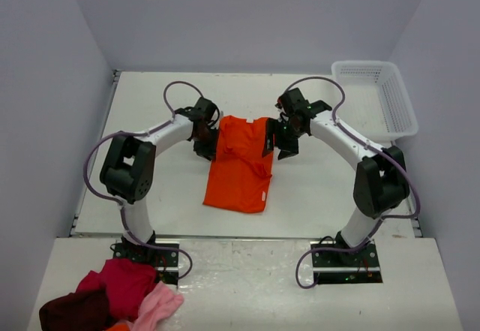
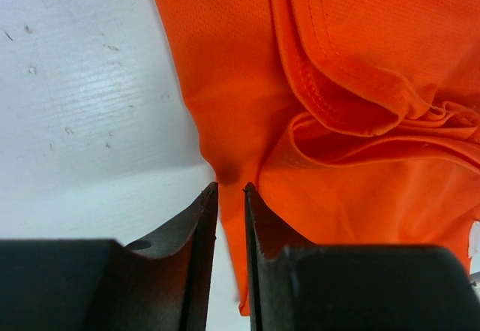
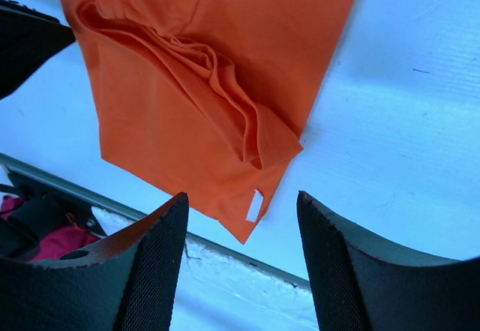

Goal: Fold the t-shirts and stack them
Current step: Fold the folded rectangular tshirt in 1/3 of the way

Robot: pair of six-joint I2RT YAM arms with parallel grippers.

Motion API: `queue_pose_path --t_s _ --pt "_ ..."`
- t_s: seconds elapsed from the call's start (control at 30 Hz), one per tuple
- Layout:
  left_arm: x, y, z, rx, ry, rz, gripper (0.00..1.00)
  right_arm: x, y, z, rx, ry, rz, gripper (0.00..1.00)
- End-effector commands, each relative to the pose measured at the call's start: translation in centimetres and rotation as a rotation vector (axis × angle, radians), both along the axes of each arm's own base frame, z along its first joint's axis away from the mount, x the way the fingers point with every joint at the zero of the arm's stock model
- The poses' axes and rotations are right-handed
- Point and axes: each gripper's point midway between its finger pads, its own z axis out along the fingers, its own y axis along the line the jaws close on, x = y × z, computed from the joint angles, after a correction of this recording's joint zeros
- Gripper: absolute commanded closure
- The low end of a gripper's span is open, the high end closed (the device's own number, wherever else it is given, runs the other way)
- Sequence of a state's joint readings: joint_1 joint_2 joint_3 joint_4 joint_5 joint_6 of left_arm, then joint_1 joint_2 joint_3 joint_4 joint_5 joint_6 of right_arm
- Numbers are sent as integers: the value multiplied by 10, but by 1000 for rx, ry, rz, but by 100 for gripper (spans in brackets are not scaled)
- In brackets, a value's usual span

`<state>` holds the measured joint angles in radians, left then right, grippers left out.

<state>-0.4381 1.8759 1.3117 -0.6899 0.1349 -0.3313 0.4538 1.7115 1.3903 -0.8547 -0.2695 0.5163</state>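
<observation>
Worryingly, our left gripper (image 2: 230, 188) was only slightly open over an edge of the t-shirt (image 1: 238, 170) while our right gripper (image 3: 240, 196) gaped wide, so we feared a one-sided pull would skew the fold.

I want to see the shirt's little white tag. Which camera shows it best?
The right wrist view: the tag is large and unblocked on the orange shirt. The top view shows only a speck; the left wrist view just a sliver.

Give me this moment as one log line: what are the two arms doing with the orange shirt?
left gripper: slightly open at t-shirt edge | right gripper: open above it | t-shirt: partly folded, on table
</observation>
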Motion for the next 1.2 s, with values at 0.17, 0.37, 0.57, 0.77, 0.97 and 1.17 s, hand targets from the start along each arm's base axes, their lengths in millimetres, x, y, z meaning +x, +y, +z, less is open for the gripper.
queue_pose_path --t_s 0.17,0.37,0.57,0.77,0.97,1.17 --pt "33 -6 12 -52 -67 -29 73 -9 6 -28 5 74 62 34" --pt "46 -17 25 -92 -84 -25 71 -6 1 -46 -43 109 43 35" --pt "52 -27 26 -132 -75 -28 70 -12 5 -63 -23 154 34 36" --pt "54 -30 23 -145 -67 -25 69 -12 5 -80 -39 182 51 37" --pt "53 -29 21 -141 -62 -23 69 -9 9 -83 -28 184 62 40" --pt "49 -28 17 -136 -53 -21 69 -5 11 -79 -26 174 55 58"
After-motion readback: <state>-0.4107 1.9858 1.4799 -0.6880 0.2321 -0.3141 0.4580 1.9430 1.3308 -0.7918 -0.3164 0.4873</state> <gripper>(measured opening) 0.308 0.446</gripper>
